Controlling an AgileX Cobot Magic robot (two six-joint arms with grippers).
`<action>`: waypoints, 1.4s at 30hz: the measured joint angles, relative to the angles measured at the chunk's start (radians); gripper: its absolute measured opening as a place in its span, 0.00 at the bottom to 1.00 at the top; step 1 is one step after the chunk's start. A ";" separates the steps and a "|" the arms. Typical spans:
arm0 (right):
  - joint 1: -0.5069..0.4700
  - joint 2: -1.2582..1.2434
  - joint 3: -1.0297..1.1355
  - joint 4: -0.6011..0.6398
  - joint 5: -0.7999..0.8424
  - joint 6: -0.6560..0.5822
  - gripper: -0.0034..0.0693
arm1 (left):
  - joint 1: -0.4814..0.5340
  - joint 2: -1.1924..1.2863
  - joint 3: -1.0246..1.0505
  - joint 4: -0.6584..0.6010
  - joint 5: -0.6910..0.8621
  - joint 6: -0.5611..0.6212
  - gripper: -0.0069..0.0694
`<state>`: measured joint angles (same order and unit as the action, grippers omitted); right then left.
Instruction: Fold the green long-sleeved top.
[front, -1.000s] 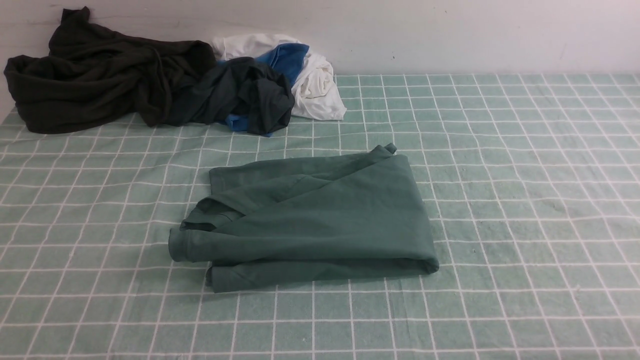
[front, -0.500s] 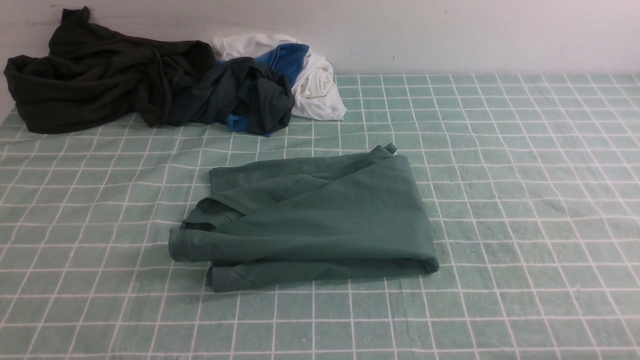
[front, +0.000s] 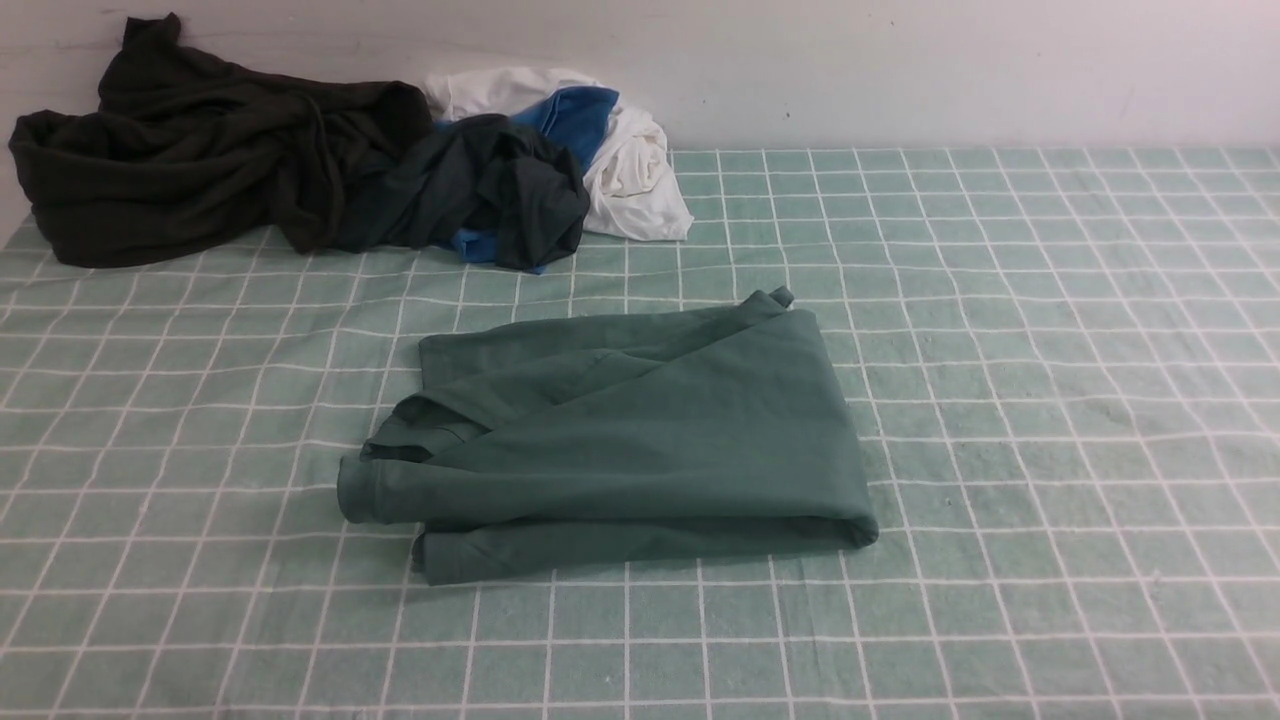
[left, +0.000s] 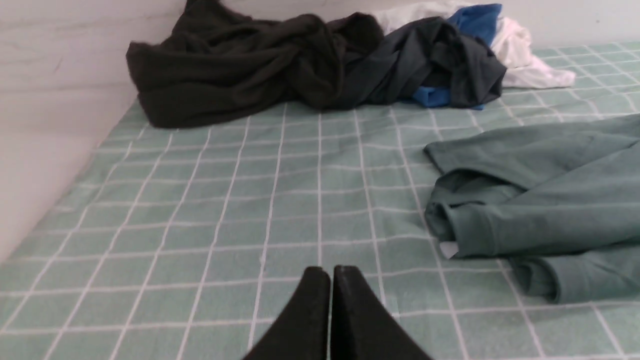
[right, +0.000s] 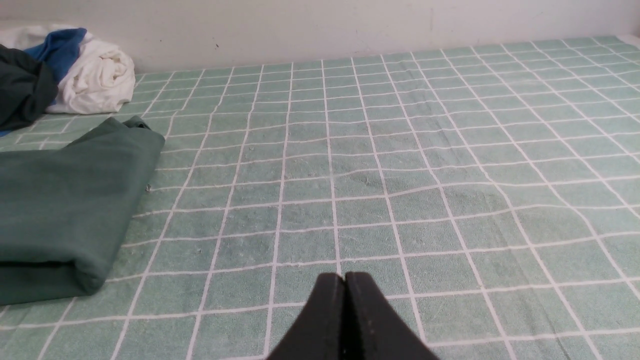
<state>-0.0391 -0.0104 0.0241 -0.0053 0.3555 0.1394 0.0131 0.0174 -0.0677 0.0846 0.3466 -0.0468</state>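
Sage-green long-sleeved top (front: 640, 430) lies folded on checked cloth (front: 1050, 400); folding judged complete. Left gripper (left: 330, 272) and right gripper (right: 344, 277) pressed together, empty, apart from top. Next: at most tidy cuff.

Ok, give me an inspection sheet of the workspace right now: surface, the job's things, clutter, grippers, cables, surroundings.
Surface: pale green checked cloth with white grid lines covers the table, slightly rippled.
Job's things: sage-green long-sleeved cotton top lies folded into a compact stack mid-table, one cuffed sleeve end showing on its left side.
Clutter: heap at the far left by the wall: blackish-brown crumpled garment, dark teal-grey garment, white cloth, blue cloth.
Grippers: left gripper shut, empty, over bare cloth; right gripper shut, empty, over bare cloth. Neither touches the top.
Cables: nothing seen.
Surroundings: plain off-white wall behind the table.
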 joint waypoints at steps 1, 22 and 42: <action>0.000 0.000 0.000 0.000 0.000 0.000 0.03 | 0.003 -0.003 0.006 -0.002 0.000 0.000 0.09; 0.000 0.000 0.000 0.000 0.001 -0.001 0.03 | 0.037 -0.028 0.086 -0.056 -0.002 0.000 0.09; 0.000 0.000 0.000 0.000 0.001 -0.004 0.03 | 0.037 -0.028 0.086 -0.058 -0.002 0.000 0.09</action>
<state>-0.0391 -0.0104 0.0241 -0.0053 0.3562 0.1355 0.0503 -0.0102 0.0180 0.0263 0.3449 -0.0463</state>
